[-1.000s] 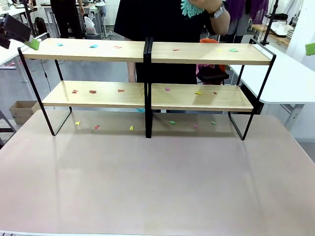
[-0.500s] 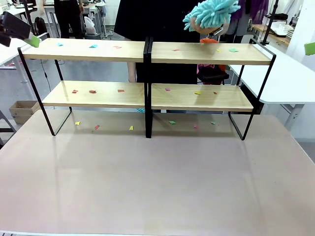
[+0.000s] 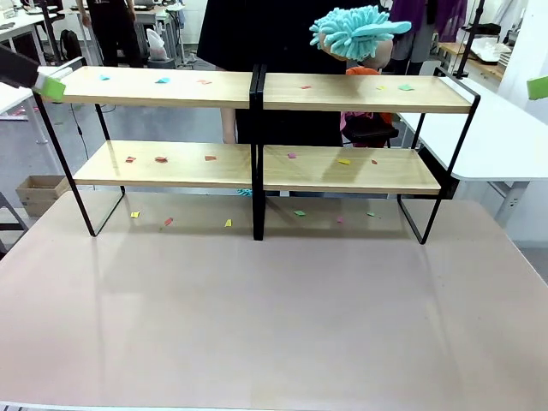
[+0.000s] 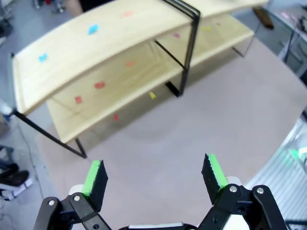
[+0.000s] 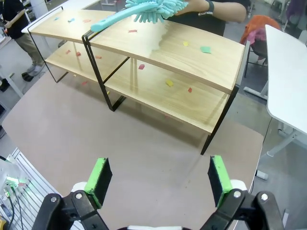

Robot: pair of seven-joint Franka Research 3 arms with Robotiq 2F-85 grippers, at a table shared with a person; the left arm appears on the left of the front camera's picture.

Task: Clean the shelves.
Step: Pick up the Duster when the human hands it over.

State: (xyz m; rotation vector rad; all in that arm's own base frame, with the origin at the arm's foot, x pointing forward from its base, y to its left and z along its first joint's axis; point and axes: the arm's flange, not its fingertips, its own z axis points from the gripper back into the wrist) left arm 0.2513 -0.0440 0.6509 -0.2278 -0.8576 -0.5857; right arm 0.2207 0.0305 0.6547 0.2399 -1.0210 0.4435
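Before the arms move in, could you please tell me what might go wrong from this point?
1. The person's hand holds the duster over the upper right board of the shelves; an arm reaching there might strike it.
2. Swept paper scraps could land on the table, where others already lie under the rack.

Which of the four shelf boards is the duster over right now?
The top board on the robot's right: the teal duster is held just above it. The other three boards have coloured scraps but no duster over them.
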